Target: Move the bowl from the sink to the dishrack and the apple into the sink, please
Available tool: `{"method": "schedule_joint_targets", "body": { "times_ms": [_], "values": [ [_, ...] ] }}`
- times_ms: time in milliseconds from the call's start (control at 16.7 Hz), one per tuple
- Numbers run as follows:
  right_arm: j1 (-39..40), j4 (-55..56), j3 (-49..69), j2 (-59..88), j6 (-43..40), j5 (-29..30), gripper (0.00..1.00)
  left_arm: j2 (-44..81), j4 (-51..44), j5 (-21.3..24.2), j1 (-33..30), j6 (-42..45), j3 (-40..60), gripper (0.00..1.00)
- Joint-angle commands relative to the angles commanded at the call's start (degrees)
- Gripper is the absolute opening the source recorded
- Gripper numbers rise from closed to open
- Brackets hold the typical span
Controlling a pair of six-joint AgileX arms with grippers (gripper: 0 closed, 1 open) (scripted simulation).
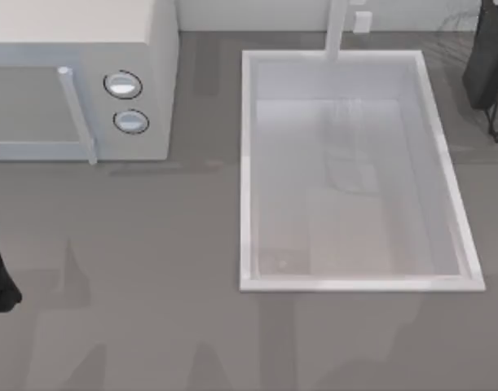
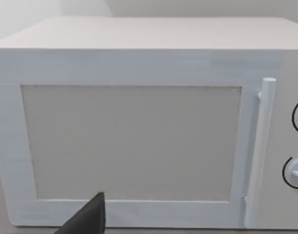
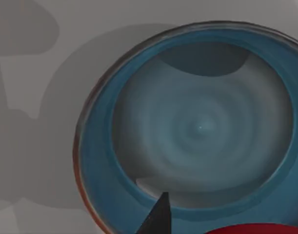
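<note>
1. The main risk, judged from here: the right gripper (image 3: 161,214) hangs right over the blue bowl (image 3: 197,126), and a red rounded shape, probably the apple (image 3: 256,229), shows at the edge of the right wrist view. If the apple is in the jaws and slips, it would fall into the bowl instead of the sink (image 1: 444,175).
2. A second risk — the sink basin looks empty from above, and the grey surface under the bowl gives no clue to where the bowl stands, so a wrong guess could send the arm reaching to the wrong place.
3. The right arm stands at the far right edge of the top view, beside the thin wires of the dishrack (image 1: 460,20). Its wrist camera looks nearly straight down into the bowl.
4. One dark fingertip (image 3: 158,217) shows over the bowl's near rim; I cannot tell how far the jaws are open, nor whether they hold anything.
5. The left arm is parked at the left edge of the table — its gripper (image 2: 88,219) faces the door of the white microwave (image 2: 131,141), and one dark fingertip shows; the state of its jaws cannot be told.
</note>
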Motion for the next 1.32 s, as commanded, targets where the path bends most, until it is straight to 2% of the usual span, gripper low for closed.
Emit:
{"method": "schedule_joint_targets", "body": {
  "times_ms": [240, 540, 840, 1320],
  "values": [
    [1.74, 2.82, -0.11, 0.81, 0.29, 1.21, 0.00, 0.00, 0.00, 0.00, 0.00, 0.00, 0.00, 1.00],
    [9.46, 16.84, -2.13, 3.00, 2.82, 6.51, 0.00, 0.00, 0.00, 0.00, 0.00, 0.00, 0.00, 1.00],
    [20.67, 37.80, -5.72, 5.54, 7.02, 14.05, 0.00, 0.00, 0.00, 0.00, 0.00, 0.00, 0.00, 1.00],
    [42.20, 78.78, -14.45, 6.85, 15.48, 27.87, 0.00, 0.00, 0.00, 0.00, 0.00, 0.00, 0.00, 1.00]
  ]
}}
